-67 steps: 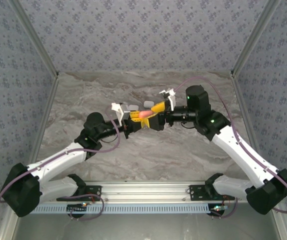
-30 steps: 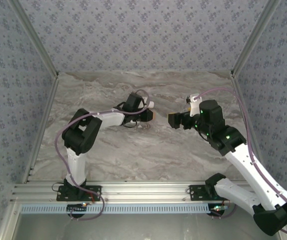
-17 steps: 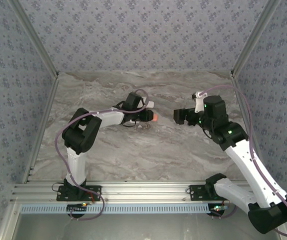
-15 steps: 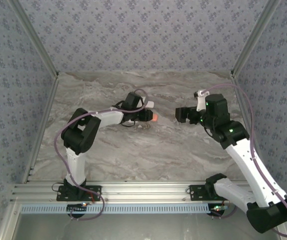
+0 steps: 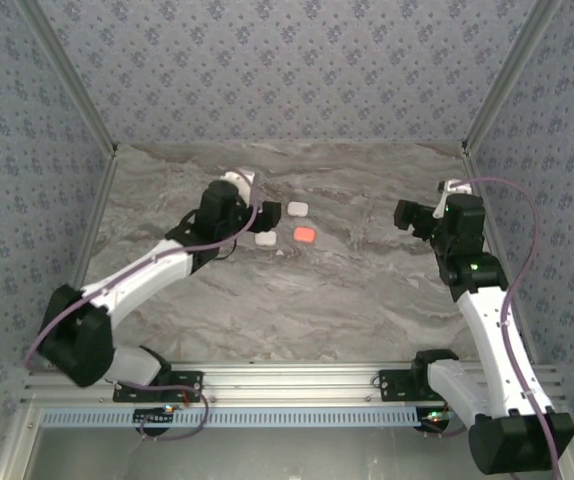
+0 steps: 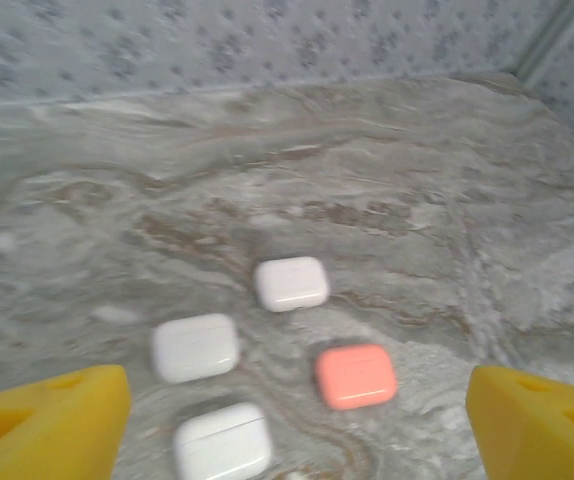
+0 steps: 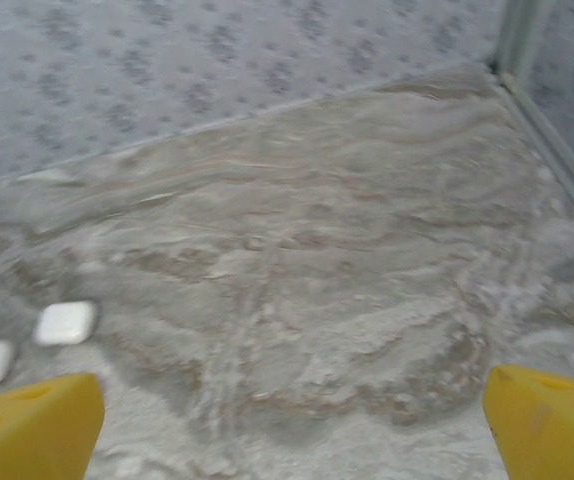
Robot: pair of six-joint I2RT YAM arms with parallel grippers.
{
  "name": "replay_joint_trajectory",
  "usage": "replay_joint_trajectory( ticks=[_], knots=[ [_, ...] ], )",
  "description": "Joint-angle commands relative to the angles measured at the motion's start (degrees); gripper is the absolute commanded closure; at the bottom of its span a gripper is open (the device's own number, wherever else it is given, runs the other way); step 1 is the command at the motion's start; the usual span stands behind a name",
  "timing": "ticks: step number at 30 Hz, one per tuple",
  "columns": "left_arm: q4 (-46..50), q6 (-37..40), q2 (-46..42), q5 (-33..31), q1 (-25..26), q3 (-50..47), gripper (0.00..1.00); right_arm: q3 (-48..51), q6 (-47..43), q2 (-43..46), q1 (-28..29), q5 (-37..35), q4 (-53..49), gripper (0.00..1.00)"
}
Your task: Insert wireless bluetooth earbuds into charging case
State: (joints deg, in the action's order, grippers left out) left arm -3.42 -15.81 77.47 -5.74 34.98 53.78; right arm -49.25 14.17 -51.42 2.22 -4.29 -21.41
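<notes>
A: Status of the left pincer (image 6: 292,420)?
B: Spread wide, empty, near three white cases (image 6: 292,283) and an orange case (image 6: 356,376), all shut, mid-bench (image 6: 447,200) toward the far edge.
A: And the right pincer (image 7: 289,425)?
B: Wide too, holding nothing, over the bench's right side. Where the earbuds are, I cannot tell.

A robot test cell, lab-like: a marble-patterned desk (image 5: 307,310) boxed in by blue patterned wall panels (image 5: 287,70), metal corner posts (image 5: 67,75), and an aluminium rail (image 5: 287,378)
</notes>
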Motion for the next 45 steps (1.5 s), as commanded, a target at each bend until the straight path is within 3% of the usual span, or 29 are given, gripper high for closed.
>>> replay_joint_trajectory(
  ticks=[1,7,12,18,23,25,31,37,40,45],
  knots=[
    [-2.78,3.91,-5.64,-12.52,-1.0,-7.07,0.09,6.62,-0.17,-0.24,-2.43,-2.69,9.66,0.0],
    [-8.95,5.85,-15.78,-23.64,-3.41,-18.04,0.05,15.83,-7.59,-2.4,-3.14,-10.36,18.79,0.0],
    [-15.58,10.28,-17.28,-33.85,-4.63,-25.07,0.01,27.14,-8.24,-4.75,-3.97,-7.03,34.46,0.0],
    [-14.14,9.58,-16.59,-34.71,-7.52,-28.07,0.01,31.26,-11.34,-14.58,-4.79,-1.31,49.23,0.0],
    [-17.15,14.33,-17.4,-31.04,-10.45,-29.74,0.01,30.65,-12.21,-22.39,-4.94,4.19,61.15,0.0],
    [-17.84,15.88,-17.53,-29.99,-11.71,-30.36,0.01,28.5,-14.58,-24.88,-4.87,5.77,60.29,0.0],
    [-22.52,14.89,-16.55,-22.46,-19.76,-35.01,0.01,28.33,-15.51,-35.99,-5.98,10.01,70.65,0.0],
    [-34.36,14.25,-11.0,-9.95,-27.08,-38.87,0.01,27.0,-15.4,-35.61,-6.13,9.24,67.69,0.0],
    [-41.63,15.67,-6.37,-5.18,-28.14,-38.95,0.01,27.02,-15.58,-35.79,-5.76,8.69,67.87,0.0],
    [-45.17,20.34,-1.26,0.01,-29.28,-37.44,0.01,27.08,-15.58,-35.74,-5.63,8.47,67.8,0.0]
  ],
)
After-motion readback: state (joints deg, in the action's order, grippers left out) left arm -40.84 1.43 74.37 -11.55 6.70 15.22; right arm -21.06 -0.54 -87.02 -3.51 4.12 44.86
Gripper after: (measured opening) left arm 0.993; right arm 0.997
